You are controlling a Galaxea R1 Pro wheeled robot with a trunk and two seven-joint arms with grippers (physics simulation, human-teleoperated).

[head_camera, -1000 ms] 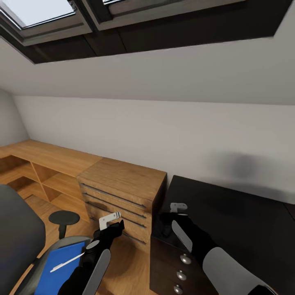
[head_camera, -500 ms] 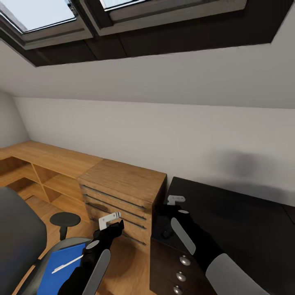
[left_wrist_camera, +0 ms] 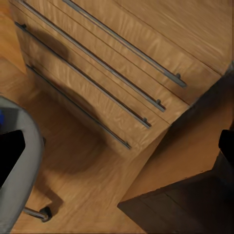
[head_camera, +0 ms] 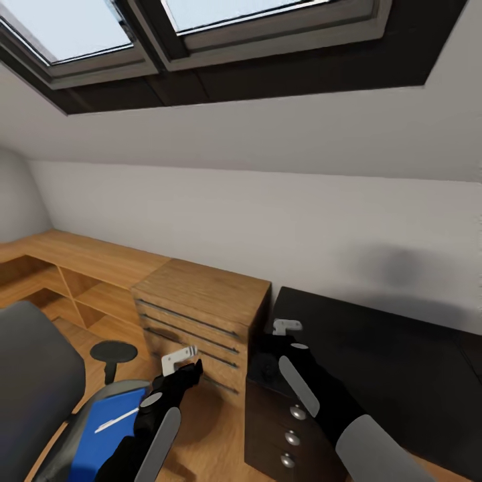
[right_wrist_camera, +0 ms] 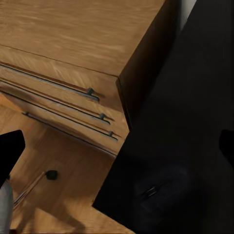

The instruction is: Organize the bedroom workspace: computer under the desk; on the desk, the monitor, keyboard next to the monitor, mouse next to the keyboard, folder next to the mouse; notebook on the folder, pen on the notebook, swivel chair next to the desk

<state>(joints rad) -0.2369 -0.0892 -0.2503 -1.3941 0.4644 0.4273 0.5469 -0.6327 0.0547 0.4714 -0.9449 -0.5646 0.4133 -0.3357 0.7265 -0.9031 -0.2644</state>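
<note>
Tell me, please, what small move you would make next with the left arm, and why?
Probably swing the left pincer back and down toward the folder. The folder lies on the swivel chair seat with the pen on top, while the pincer hangs over the floor before the wood dresser, holding nothing. The desk top beside it has a dark mouse on it.

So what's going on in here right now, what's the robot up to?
Neither arm is handling anything at this moment. The left gripper hangs above the floor in front of the wood dresser, and the right gripper sits over the corner of the black desk. The blue folder lies on the swivel chair seat with the pen on top, not yet moved.
</note>
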